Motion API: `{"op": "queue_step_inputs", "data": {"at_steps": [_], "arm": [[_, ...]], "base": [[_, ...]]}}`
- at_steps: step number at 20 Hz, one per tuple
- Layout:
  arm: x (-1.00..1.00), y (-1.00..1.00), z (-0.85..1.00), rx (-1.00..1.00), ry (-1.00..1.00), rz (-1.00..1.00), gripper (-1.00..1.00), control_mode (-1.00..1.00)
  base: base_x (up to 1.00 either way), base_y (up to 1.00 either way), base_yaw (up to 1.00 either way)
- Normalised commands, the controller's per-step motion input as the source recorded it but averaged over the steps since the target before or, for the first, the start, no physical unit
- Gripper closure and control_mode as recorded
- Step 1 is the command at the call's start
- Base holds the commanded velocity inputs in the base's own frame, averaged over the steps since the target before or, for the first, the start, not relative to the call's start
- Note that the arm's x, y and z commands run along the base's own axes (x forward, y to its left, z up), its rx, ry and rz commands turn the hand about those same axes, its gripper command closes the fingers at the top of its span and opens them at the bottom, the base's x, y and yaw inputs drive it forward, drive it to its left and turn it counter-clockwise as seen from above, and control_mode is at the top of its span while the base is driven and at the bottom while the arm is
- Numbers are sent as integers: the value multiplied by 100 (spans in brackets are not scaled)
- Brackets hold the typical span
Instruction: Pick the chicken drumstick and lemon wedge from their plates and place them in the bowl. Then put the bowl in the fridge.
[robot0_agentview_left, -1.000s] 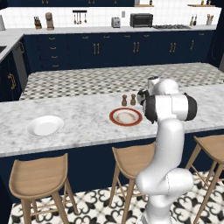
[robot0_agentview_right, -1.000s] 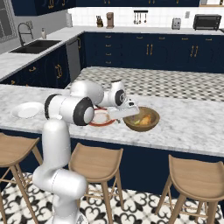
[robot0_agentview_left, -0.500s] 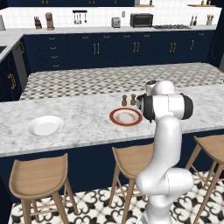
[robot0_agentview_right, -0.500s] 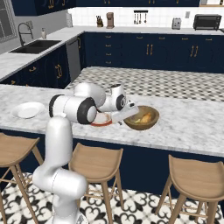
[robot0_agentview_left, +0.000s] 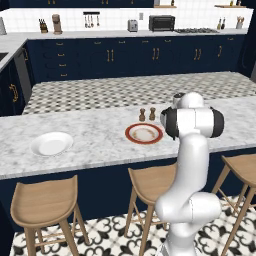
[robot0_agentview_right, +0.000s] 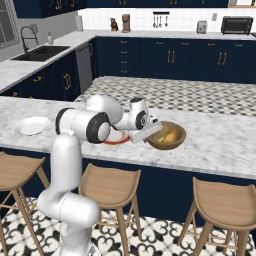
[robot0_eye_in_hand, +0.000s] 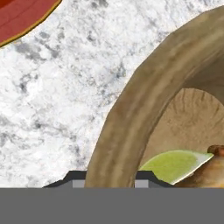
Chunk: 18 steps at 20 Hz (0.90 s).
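The brown wooden bowl (robot0_agentview_right: 173, 143) stands on the marble island, right of the red-rimmed plate (robot0_agentview_left: 131, 134). Inside it lie the pale green lemon wedge (robot0_eye_in_hand: 175, 164) and the golden chicken drumstick (robot0_eye_in_hand: 211, 169), the drumstick (robot0_agentview_right: 169, 135) showing orange in the right base view. My gripper (robot0_agentview_right: 150, 131) reaches down to the bowl's left rim. In the hand view my gripper (robot0_eye_in_hand: 109, 177) straddles the thick rim of the bowl (robot0_eye_in_hand: 140, 105), one fingertip (robot0_eye_in_hand: 78, 177) outside and one inside, shut on it. Far to the left rests the plain white plate (robot0_agentview_left: 51, 143). The fridge is out of view.
Two small brown pepper shakers (robot0_agentview_left: 147, 114) stand just behind the red-rimmed plate (robot0_eye_in_hand: 22, 13). Wooden stools (robot0_agentview_left: 44, 202) line the island's near side below the counter edge. Navy cabinets and a back counter with appliances run along the far wall.
The jaws have closed from wide open onto the bowl's rim. The arm has settled slightly toward the bowl; plates and shakers have not moved.
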Motion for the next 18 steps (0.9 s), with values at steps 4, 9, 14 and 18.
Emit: {"op": "queue_step_inputs", "data": {"at_steps": [4, 9, 14, 18], "arm": [[-61, 6, 18, 3, -6, 6, 100, -100], [-100, 79, 76, 4, -1, 10, 100, -100], [-100, 100, 78, -1, 0, 16, 100, -100], [-100, 100, 44, -4, 0, 20, 100, -100]], "base": [[0, 0, 0], [0, 0, 0], [0, 0, 0], [0, 0, 0]]}}
